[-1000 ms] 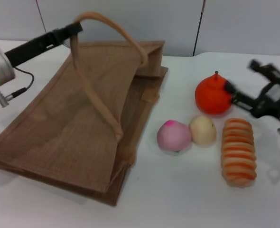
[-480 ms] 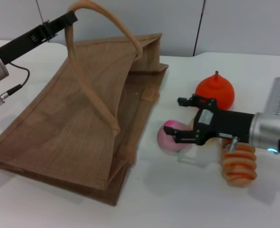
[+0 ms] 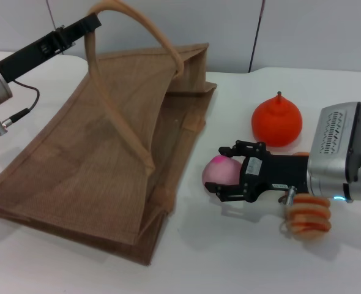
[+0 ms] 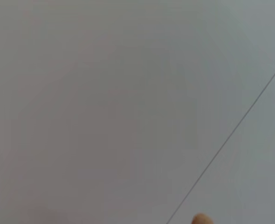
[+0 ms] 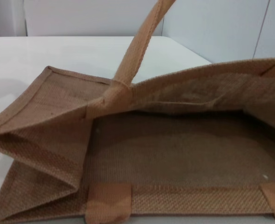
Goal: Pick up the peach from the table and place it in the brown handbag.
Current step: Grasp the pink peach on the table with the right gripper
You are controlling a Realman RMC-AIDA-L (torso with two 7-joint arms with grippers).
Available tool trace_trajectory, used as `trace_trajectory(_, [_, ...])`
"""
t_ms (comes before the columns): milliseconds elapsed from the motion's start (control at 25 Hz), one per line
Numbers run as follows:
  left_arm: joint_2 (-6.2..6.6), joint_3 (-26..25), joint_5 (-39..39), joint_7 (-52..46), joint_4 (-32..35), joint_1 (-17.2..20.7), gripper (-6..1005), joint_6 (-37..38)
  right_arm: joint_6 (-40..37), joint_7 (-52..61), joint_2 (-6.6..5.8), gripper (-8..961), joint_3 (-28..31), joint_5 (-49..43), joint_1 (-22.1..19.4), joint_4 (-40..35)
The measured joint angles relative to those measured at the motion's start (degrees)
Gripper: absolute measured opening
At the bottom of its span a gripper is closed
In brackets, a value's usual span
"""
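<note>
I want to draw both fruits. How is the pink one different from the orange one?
The peach is pink with a darker blush; the orange fruit is bright orange all over. The peach looks smaller and has no stem showing; the orange fruit has a little stem on top. The right pincer is around the peach, while the orange fruit sits alone. Both are roundish and on the table.
</note>
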Motion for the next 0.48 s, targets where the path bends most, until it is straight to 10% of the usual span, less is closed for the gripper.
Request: trace_trajectory(480, [0.04, 0.00, 0.00, -0.13, -0.01, 0.03, 132, -0.06, -0.12, -0.42, 0.08, 648, -0.22, -0.15, -0.06, 0.04])
